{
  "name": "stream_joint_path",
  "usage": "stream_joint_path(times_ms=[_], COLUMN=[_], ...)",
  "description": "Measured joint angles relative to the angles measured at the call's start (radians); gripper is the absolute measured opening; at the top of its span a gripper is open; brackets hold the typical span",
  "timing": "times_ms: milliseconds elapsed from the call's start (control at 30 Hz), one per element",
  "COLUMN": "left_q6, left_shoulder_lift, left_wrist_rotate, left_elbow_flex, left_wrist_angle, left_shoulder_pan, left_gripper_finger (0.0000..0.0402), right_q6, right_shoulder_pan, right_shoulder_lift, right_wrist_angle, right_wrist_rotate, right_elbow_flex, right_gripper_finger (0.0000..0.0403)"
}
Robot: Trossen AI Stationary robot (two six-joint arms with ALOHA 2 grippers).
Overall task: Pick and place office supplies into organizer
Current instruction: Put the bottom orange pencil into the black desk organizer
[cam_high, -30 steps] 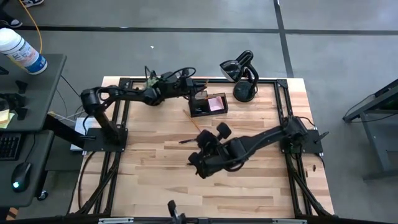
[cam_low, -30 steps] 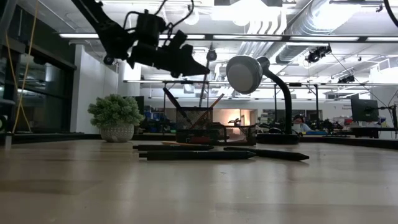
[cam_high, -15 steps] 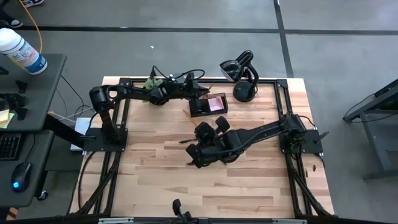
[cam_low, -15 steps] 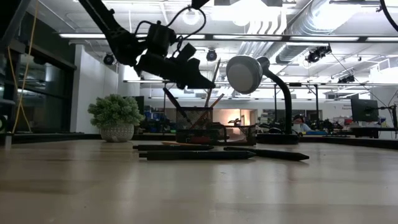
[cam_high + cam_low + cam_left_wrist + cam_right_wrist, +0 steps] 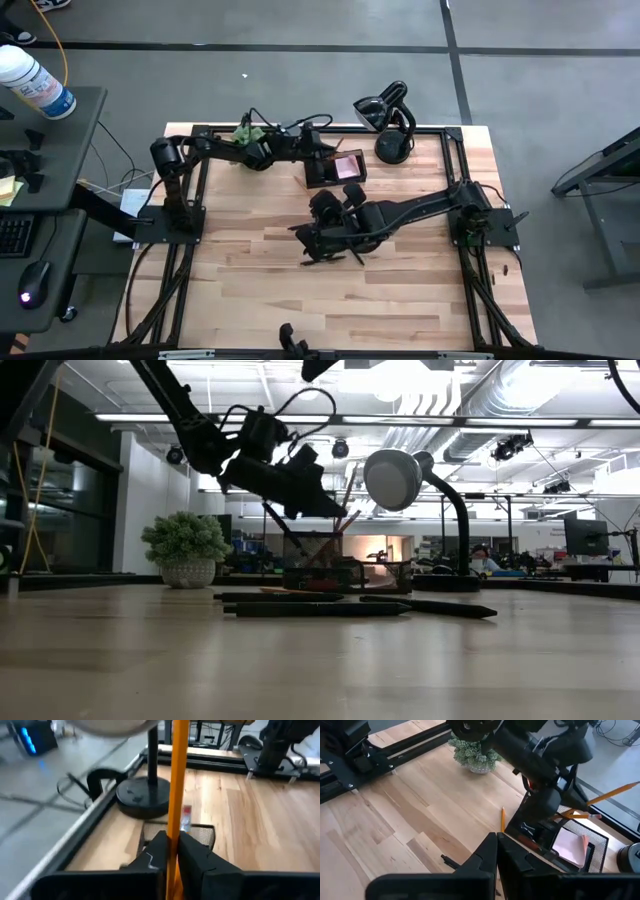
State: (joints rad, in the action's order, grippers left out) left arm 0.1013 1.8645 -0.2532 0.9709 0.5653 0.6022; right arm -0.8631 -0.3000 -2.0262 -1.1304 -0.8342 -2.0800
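My left gripper (image 5: 172, 840) hangs over the black organizer (image 5: 335, 168), shut on a thin orange pencil (image 5: 177, 780). In the low view the left gripper (image 5: 305, 485) is above the organizer (image 5: 320, 565), where pencils stand. A pink sticky pad (image 5: 570, 842) lies in the organizer (image 5: 592, 852). My right gripper (image 5: 496, 837) is shut and empty above mid-table, shown in the high view as the right gripper (image 5: 318, 240). Black pens (image 5: 310, 605) lie flat on the table, as does another orange pencil (image 5: 502, 817). My left gripper pinches the orange pencil's shaft (image 5: 175, 827) between its two fingers (image 5: 157, 850). It comes from the table's left, slanting down. The pencil is lifted clear, steeply tilted, and its free end (image 5: 612, 791) sticks out past the fingers over the organizer.
A black curved-neck lamp (image 5: 400, 480) stands with its base (image 5: 393, 148) just right of the organizer. A spiky green plant (image 5: 185, 545) sits at the far left. A black pen (image 5: 452, 862) lies near my right gripper. Bare wood (image 5: 400, 300) stretches toward the near edge.
My left gripper has carried the pencil toward the table's right and downward, closing in over the organizer. My right gripper has shifted a little toward the far edge above the pens.
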Motion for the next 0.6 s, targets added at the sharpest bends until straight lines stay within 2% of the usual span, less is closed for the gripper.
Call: stream_joint_path(times_ms=[133, 300, 600], left_q6=[-0.076, -0.080, -0.083], left_shoulder_lift=[0.017, 0.021, 0.023], left_wrist_rotate=[0.002, -0.002, 0.002], left_elbow_flex=[0.001, 0.000, 0.000], left_wrist_angle=[-0.013, -0.001, 0.098], left_shoulder_pan=[0.000, -0.001, 0.001], left_gripper_finger=[0.0051, 0.0092, 0.0112], right_q6=[0.008, 0.009, 0.012], right_shoulder_pan=[0.000, 0.000, 0.000], right_shoulder_lift=[0.000, 0.000, 0.000], right_wrist_angle=[0.005, 0.013, 0.014], right_wrist_rotate=[0.007, 0.007, 0.015], right_elbow_flex=[0.000, 0.000, 0.000], right_gripper_finger=[0.0003, 0.0003, 0.0004])
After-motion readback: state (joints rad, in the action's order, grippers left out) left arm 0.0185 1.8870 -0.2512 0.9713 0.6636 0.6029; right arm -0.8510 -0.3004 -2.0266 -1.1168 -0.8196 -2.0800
